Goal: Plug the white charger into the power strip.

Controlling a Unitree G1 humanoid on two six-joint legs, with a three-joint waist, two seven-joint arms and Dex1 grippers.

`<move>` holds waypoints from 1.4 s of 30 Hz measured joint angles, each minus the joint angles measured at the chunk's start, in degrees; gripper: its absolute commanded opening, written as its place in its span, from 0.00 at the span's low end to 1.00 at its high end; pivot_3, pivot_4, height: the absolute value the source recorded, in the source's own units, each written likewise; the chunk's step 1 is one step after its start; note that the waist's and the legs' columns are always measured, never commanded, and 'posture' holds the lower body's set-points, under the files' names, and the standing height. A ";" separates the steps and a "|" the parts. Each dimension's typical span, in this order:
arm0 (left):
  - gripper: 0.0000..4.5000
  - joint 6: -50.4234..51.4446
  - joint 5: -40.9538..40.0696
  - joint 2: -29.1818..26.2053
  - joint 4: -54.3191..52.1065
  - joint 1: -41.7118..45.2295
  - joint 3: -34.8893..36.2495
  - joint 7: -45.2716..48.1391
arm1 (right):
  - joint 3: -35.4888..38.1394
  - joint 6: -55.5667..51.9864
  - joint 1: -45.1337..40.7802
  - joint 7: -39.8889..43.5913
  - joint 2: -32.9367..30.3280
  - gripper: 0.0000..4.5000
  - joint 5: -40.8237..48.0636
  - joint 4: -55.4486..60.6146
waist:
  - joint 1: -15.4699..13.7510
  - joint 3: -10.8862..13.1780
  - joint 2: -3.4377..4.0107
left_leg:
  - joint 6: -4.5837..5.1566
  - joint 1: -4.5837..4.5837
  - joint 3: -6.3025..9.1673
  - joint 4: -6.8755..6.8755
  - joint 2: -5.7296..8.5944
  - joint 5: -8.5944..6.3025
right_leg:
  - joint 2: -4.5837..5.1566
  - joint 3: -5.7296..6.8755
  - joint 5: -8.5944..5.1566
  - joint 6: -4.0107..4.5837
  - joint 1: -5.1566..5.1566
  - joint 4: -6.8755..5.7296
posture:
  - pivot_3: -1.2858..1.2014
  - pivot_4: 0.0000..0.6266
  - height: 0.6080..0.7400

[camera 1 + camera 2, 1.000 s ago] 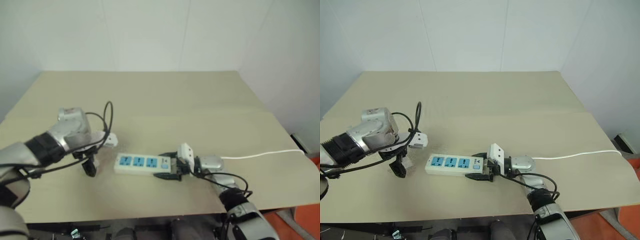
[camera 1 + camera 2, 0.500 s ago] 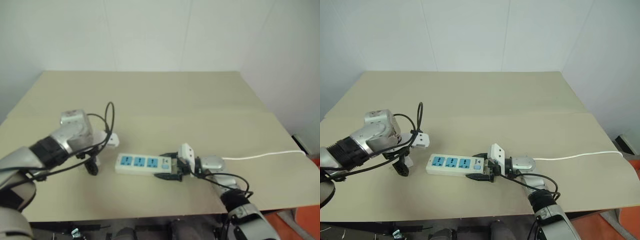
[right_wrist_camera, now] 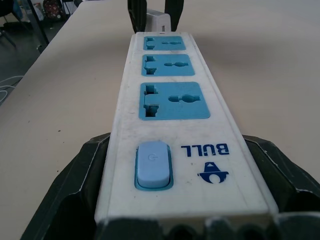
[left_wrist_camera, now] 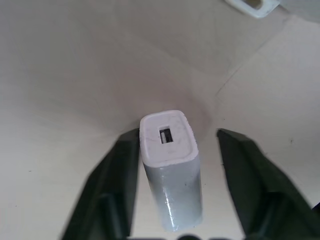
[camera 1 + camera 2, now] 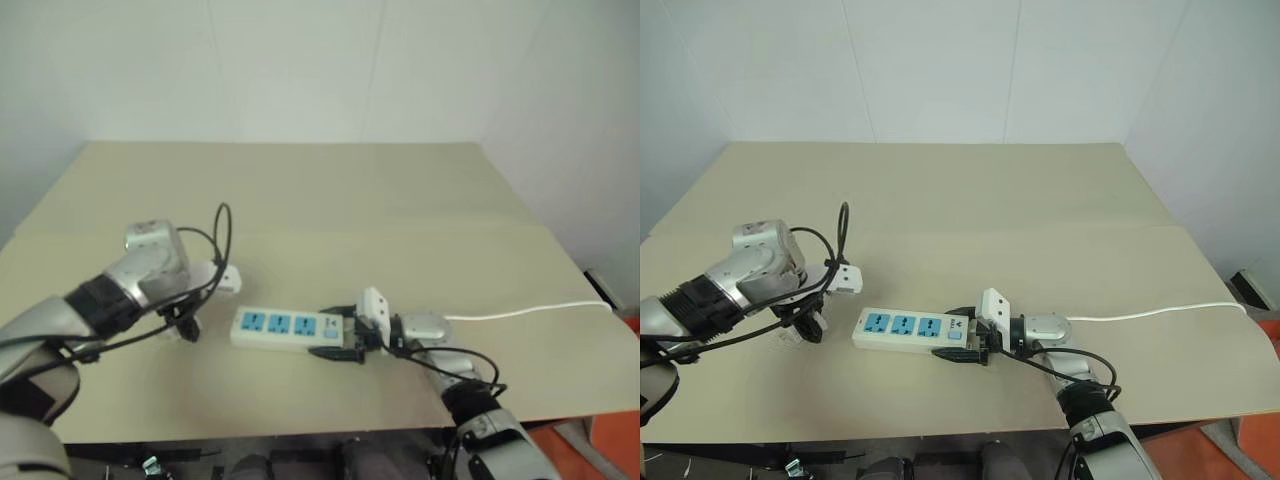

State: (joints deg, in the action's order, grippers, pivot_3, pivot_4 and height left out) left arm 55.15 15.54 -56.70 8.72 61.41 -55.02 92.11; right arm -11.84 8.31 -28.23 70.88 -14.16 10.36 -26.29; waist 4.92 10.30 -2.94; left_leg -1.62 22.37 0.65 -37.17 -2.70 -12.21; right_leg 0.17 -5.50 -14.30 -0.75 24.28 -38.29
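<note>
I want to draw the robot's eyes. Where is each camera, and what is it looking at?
Head views: two eyes on the head, looking down over the table; both arms show.
Left wrist view: looks along the left gripper, whose black fingers flank the white charger.
Right wrist view: looks along the power strip, clamped at its switch end by the right gripper.
Shared: the right wrist view and head views all show the strip and left gripper.
</note>
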 measured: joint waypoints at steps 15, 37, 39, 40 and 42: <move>0.22 1.16 -2.96 3.96 2.66 -0.42 10.66 -4.40 | -0.02 -0.03 0.03 0.20 -0.32 0.76 0.02 -0.08 | -0.58 0.00 0.00 | 0.00 0.02 0.02 -0.10 -0.01 0.00 | 0.01 0.05 0.00 0.00 -0.01 -0.03 | 0.52 0.24 1.00; 0.22 -16.18 -32.49 31.06 -5.77 -11.31 63.70 -42.55 | -0.10 1.94 -6.43 5.64 1.03 0.76 0.00 -10.19 | 0.61 -0.02 -0.01 | 0.05 -0.15 -0.06 -0.16 0.02 -0.04 | 0.15 0.00 0.28 0.45 -0.11 -0.27 | 0.52 0.24 1.00; 0.22 -17.66 -34.48 32.70 -8.29 -13.03 64.48 -43.62 | -0.12 3.28 -8.18 6.00 1.48 0.76 -0.23 -13.27 | 0.78 -0.03 -0.02 | 0.05 -0.23 -0.05 -0.16 0.02 -0.04 | 0.15 -0.01 0.28 0.45 -0.18 -0.28 | 0.52 0.24 1.00; 0.22 -18.25 -35.52 33.46 -9.92 -14.17 64.68 -44.09 | -0.17 4.25 -9.07 6.23 1.61 0.76 -0.43 -14.88 | 0.82 -0.03 -0.01 | 0.05 -0.28 -0.05 -0.15 0.02 -0.04 | 0.15 -0.01 0.28 0.45 -0.23 -0.28 | 0.52 0.24 1.00; 0.22 -19.37 -37.67 33.88 -12.72 -16.63 64.88 -43.78 | -0.40 6.08 -10.04 6.56 1.85 0.76 -0.72 -17.16 | 0.90 -0.04 -0.01 | 0.05 -0.37 -0.06 -0.13 0.01 -0.04 | 0.14 -0.02 0.28 0.45 -0.28 -0.28 | 0.52 0.24 1.00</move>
State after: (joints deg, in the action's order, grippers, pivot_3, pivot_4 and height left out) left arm 35.78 -22.13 -22.82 -4.00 44.79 9.86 48.33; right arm -12.24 14.40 -38.27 77.44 -12.31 9.64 -43.45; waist 5.81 10.26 -2.95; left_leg -1.58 22.00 0.58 -37.30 -2.69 -12.25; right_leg 0.31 -5.52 -14.02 -0.31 24.00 -38.57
